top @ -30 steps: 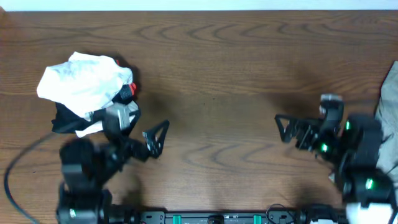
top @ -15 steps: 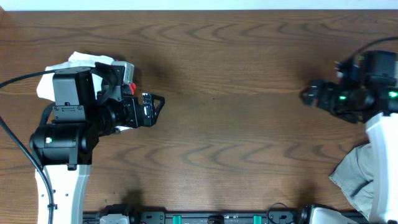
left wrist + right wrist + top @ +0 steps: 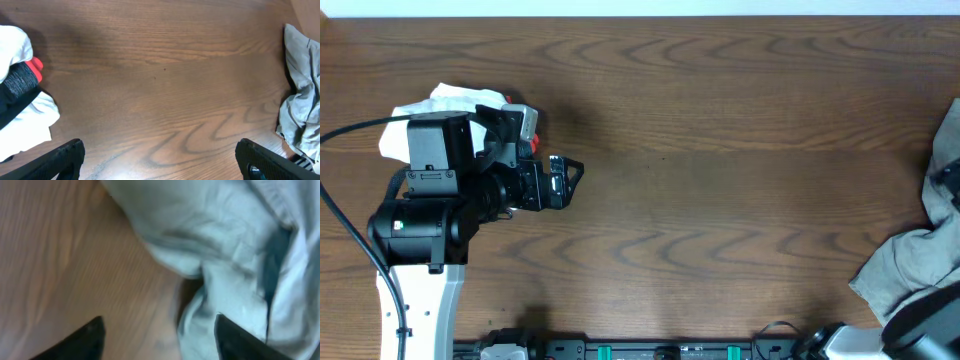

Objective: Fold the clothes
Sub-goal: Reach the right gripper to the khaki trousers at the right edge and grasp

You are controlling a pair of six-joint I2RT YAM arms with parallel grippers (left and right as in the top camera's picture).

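shorts (image 3: 912,268): soft, light, floppy; i'd grab the waistband edge
left pincer (image 3: 160,157): wide open, empty
right pincer (image 3: 160,330): looks open, blurry

Shorts (image 3: 920,265) partly beyond right edge

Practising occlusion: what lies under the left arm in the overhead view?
White cloth of a garment pile peeks out beyond it; the left arm covers the rest.

Brown wood, muted cloth

The table (image 3: 720,150) is brown with wavy darker grain. At its right edge the shorts (image 3: 920,265) are grey-green khaki. At its left end a pile (image 3: 450,96) mixes white, black and a red spot.
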